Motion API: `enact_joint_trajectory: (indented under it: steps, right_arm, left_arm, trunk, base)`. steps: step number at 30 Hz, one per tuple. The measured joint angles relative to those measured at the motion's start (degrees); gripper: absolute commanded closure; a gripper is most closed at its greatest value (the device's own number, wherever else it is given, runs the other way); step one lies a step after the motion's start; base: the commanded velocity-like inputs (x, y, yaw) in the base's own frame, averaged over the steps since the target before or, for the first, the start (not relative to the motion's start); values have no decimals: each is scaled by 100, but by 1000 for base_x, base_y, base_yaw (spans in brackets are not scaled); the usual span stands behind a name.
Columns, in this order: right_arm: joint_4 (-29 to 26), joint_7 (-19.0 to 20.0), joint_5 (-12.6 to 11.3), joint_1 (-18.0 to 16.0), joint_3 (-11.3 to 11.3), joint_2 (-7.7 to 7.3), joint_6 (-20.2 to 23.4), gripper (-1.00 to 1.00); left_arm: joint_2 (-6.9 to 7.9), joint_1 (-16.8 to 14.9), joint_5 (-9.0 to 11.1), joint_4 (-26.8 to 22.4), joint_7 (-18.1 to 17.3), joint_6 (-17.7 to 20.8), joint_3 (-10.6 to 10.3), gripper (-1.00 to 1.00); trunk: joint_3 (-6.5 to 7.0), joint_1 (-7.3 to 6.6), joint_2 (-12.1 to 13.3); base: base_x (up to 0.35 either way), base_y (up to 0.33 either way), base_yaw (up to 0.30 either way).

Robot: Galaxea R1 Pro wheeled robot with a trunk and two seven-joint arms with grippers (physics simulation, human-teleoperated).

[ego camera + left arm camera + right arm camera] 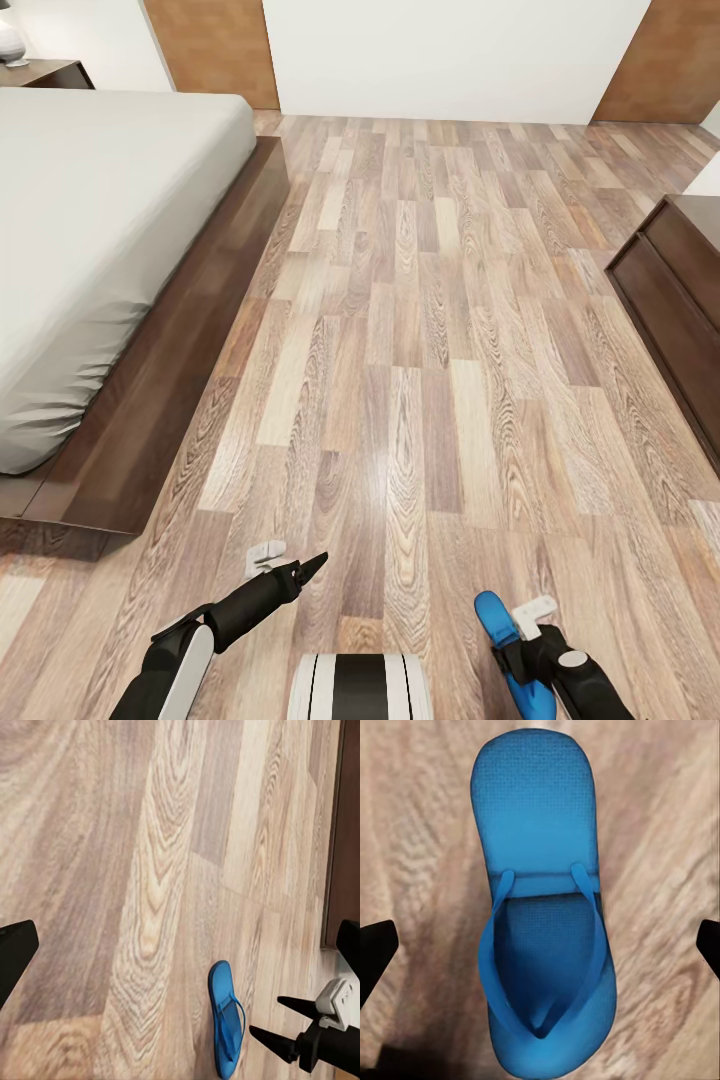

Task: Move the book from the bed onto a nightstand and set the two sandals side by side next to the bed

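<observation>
Sandal (544, 907) flat on floor (430, 330) under spread right gripper (540, 945); left gripper (180, 945) spread.

Bright even render; faint floor (420, 330) sheen; soft wrist-view blur.

I found no writing to read anywhere. The sandal (544, 907) bore no brand, and the floor (430, 330) no marks.

Right wrist view: one blue sandal (544, 907) lies flat on the wood-plank floor (412, 832), sole down, straps up. Straps are blue and meet in a V at the toe post. Dark end effector fingers (375, 952) stand spread, one each side, both clear of the sandal.
</observation>
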Motion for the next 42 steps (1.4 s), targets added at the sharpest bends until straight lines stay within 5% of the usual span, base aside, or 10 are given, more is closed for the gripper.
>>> enact_joint_trajectory:
  steps: [17, 34, 42]
  right_arm:
    - [-13, -75, 0, 0, -9, 4, -64, -100]
    - [-28, -80, 0, 0, -10, 1, -64, -100]
    - [-43, -84, 0, 0, -55, -2, -63, -100]
  left_arm:
    - [-1, 0, 0, 0, 0, 0, 5, -100]
    - [-1, 0, -1, 0, 0, 9, 7, -100]
    - [0, 0, -1, 0, 0, 9, 7, -100]
  trunk:
    - [0, 0, 0]
    - [-376, 44, -23]
    - [-398, 47, -24]
  base:
    - [0, 0, 0]
    - [0, 0, 0]
    - [0, 0, 0]
